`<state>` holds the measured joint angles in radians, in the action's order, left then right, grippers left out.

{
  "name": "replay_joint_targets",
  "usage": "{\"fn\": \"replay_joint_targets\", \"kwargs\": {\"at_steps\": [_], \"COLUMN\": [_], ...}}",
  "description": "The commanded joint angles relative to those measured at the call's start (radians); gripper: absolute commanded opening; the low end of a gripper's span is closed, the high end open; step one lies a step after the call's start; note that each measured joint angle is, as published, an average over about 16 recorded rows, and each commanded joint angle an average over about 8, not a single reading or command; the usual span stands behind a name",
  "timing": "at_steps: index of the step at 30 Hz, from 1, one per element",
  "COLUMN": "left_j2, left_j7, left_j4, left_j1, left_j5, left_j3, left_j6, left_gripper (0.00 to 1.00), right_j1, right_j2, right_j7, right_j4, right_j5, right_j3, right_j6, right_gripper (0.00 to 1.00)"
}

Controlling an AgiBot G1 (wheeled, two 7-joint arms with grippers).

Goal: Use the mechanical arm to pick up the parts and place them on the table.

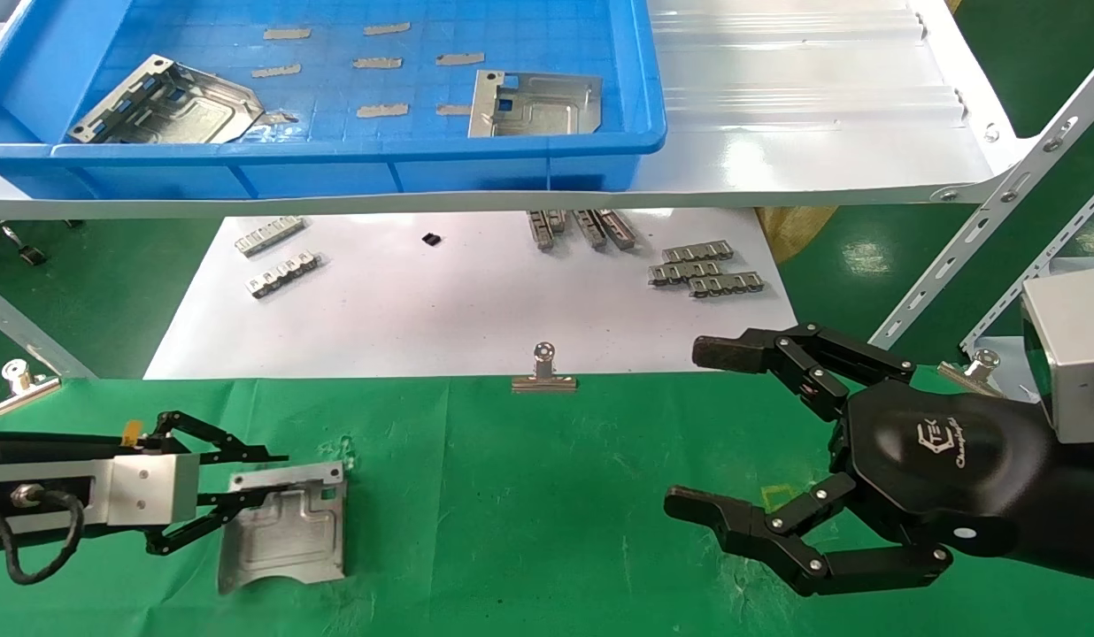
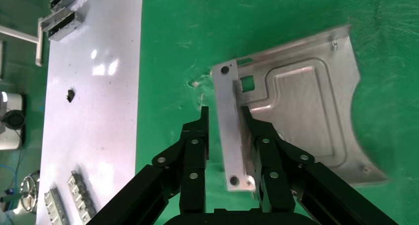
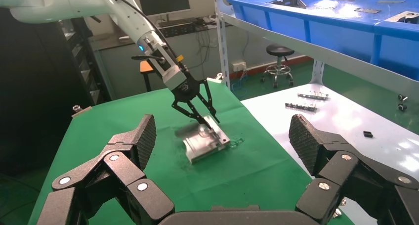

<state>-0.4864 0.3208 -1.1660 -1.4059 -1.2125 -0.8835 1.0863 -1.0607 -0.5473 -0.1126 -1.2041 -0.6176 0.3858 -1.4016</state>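
Observation:
A silvery stamped part (image 1: 286, 526) lies on the green table (image 1: 512, 513) at the front left. My left gripper (image 1: 268, 478) straddles its upturned bent edge. In the left wrist view the part (image 2: 301, 106) rests flat, and my left gripper (image 2: 225, 113) has one finger against the flange and a green gap on the other side, so it is open. My right gripper (image 1: 697, 429) is wide open and empty above the table's right side. In the right wrist view my right gripper (image 3: 223, 136) faces the part (image 3: 205, 143). Two more parts (image 1: 171, 102) (image 1: 536, 104) lie in the blue bin (image 1: 335, 150).
The blue bin sits on a glossy white shelf (image 1: 821, 106) above the back. Below it a white sheet (image 1: 476, 301) carries small slotted metal strips (image 1: 706, 270). Binder clips (image 1: 543, 376) pin the cloth's far edge. A slanted shelf bracket (image 1: 981, 239) stands at the right.

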Motion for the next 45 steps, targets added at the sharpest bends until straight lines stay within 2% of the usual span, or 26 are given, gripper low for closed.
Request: {"fn": "replay_joint_targets", "kwargs": {"at_steps": [1, 8, 16, 22, 26, 34, 45], "left_j2": [-0.006, -0.018, -0.04, -0.066, -0.077, -0.071, -0.082], "left_j7": [0.005, 0.009, -0.068, -0.097, -0.109, -0.115, -0.184], "left_j4": [0.008, 0.052, 0.214, 0.329, 0.36, 0.327, 0.252], "left_j1": [0.0, -0.015, 0.023, 0.066, 0.078, 0.076, 0.122], "left_j5": [0.002, 0.083, 0.375, 0.506, 0.541, 0.519, 0.515], "left_j3": [0.0, 0.02, 0.074, 0.089, 0.092, 0.104, 0.192], "left_j6": [0.001, 0.068, 0.252, 0.36, 0.39, 0.371, 0.38], "left_gripper": [1.0, 1.0, 1.0, 1.0, 1.0, 1.0, 1.0], "right_j1": [0.0, 0.0, 0.0, 0.0, 0.0, 0.0, 0.0], "right_j2": [0.0, 0.0, 0.0, 0.0, 0.0, 0.0, 0.0], "right_j7": [0.0, 0.0, 0.0, 0.0, 0.0, 0.0, 0.0], "right_j4": [0.0, 0.0, 0.0, 0.0, 0.0, 0.0, 0.0], "right_j5": [0.0, 0.0, 0.0, 0.0, 0.0, 0.0, 0.0], "right_j3": [0.0, 0.0, 0.0, 0.0, 0.0, 0.0, 0.0], "right_j6": [0.0, 0.0, 0.0, 0.0, 0.0, 0.0, 0.0], "right_gripper": [1.0, 1.0, 1.0, 1.0, 1.0, 1.0, 1.0]}}
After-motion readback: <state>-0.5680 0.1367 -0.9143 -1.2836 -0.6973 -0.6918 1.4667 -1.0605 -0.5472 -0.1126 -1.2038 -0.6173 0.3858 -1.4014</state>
